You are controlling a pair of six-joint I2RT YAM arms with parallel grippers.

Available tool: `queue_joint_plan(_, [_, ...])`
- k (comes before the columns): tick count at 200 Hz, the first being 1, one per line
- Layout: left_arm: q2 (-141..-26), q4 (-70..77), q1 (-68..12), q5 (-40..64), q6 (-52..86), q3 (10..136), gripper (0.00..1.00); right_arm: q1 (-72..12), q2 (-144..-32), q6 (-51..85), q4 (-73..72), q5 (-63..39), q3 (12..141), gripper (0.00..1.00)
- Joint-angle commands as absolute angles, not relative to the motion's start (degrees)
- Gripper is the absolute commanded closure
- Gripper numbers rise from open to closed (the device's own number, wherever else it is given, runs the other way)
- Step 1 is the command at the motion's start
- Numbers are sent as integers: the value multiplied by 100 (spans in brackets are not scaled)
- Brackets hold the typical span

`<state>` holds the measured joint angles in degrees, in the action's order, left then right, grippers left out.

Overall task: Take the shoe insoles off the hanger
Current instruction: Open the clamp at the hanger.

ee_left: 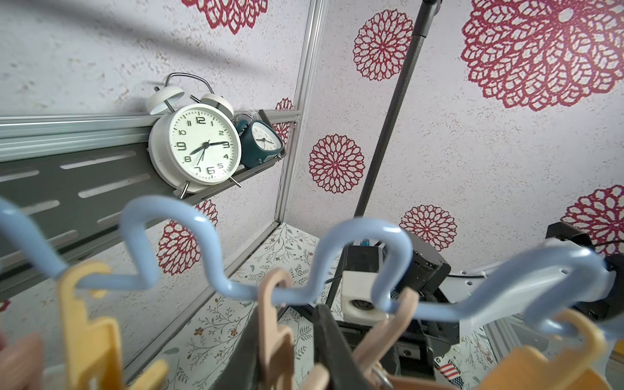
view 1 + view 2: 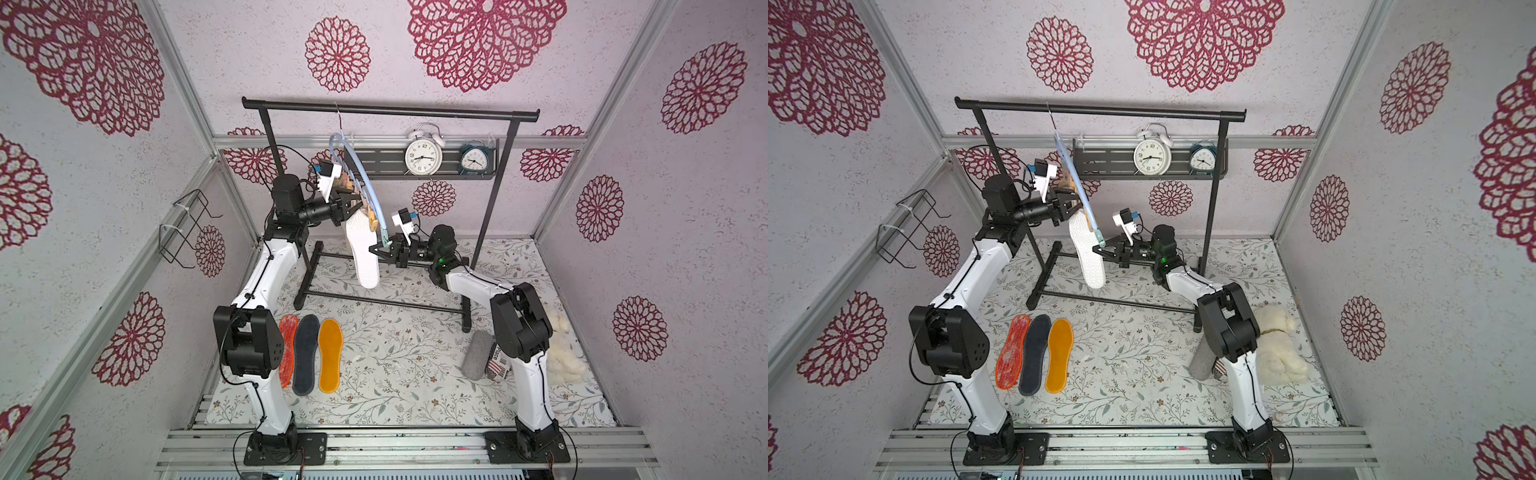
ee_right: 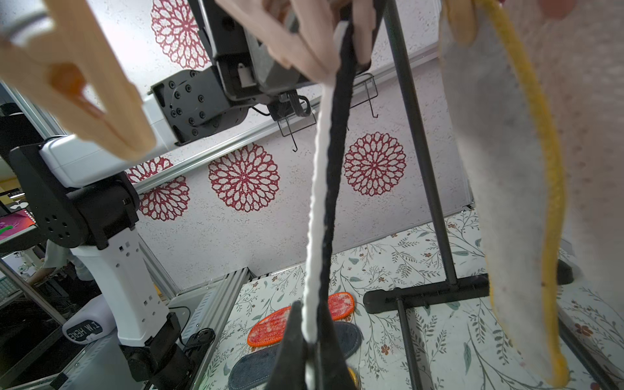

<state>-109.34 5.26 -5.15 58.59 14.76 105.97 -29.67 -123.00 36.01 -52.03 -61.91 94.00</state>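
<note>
Hanger (image 2: 1077, 187) hangs tilted from rack bar (image 2: 390, 109). White-backed insole (image 2: 361, 249) pegged beneath, lower end free above the bench (image 2: 395, 374). Right jaws clenched on its edge. Left jaws straddle a clothespin (image 1: 275, 304); grip cannot be told. Three insoles (image 2: 305, 353) lie flat by the bench's left edge.

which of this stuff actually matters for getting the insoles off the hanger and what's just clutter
Part of the job: hanger, white insole gripped by the right claw, yellow-edged insole hanging beside it, clothespins, orange-red insole, dark grey insole, yellow insole.

Just lying about: white alarm clock, teal clock, grey felt roll, plush toy, wire bracket.
</note>
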Motion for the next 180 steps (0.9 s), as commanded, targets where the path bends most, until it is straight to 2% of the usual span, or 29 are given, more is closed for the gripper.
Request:
queue_joint_plan(1, [-10969,688,-509,5676,1508,10777,100,-2949,-12205,3543,-5343,-6255,9492,100])
queue_joint_plan(50, [-10942,458,-511,5380,1362,10904,100,-2945,-11783,3359,-5100,-5860,8844,100])
queue_joint_plan(94, [-10960,433,-514,5286,1363,10890,100,-2969,-10985,2702,-4223,-5354,7716,100])
queue_joint_plan(118, [-10934,308,-510,5157,1300,10859,100,-3215,-10160,1838,-2307,-4080,7213,100])
queue_joint_plan(135, [-10891,144,-502,5086,1184,10807,100,-3660,-9659,1400,-271,-2028,7290,100])
queue_joint_plan(163, [-10829,61,-458,4985,1116,10698,100,-4519,-9100,1872,1755,496,7255,100])
queue_joint_plan(180, [-10821,70,-440,4945,1117,10679,100,-4860,-9072,2552,2644,1062,7309,100])
